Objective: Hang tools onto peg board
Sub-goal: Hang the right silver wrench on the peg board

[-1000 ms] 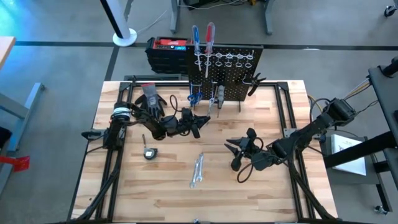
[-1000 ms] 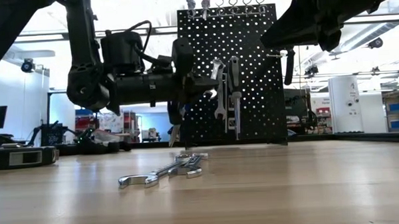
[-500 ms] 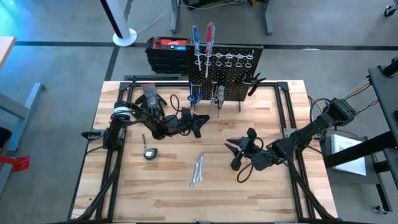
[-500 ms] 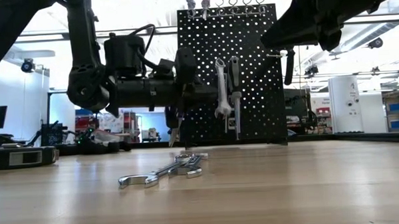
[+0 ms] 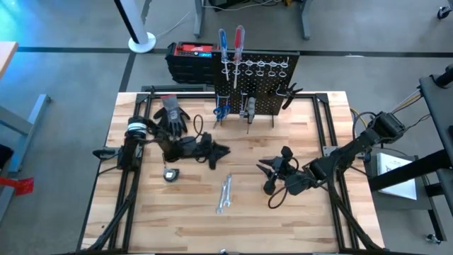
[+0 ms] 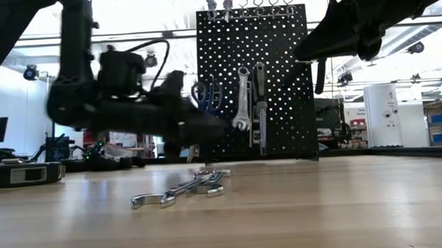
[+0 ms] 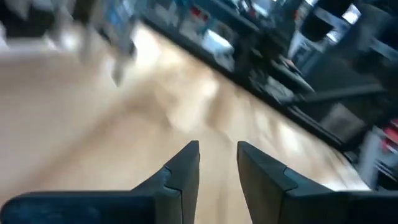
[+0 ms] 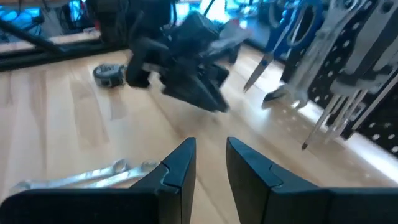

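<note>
Left claw [image 5: 219, 151]: dark, angular, empty

The wooden table [image 5: 141, 212] carries wrenches [image 5: 224, 194], a tape measure [image 5: 170, 173], gloves [image 5: 172, 113] and the peg board [image 5: 272, 88].

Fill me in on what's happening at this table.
A two-armed robot is hanging tools on the peg board. The left end effector sits in front of the board, open and empty, with a silver wrench and blue-handled scissors hanging there. The right end effector waits over the table, holding nothing. Two wrenches lie on the wood.
</note>
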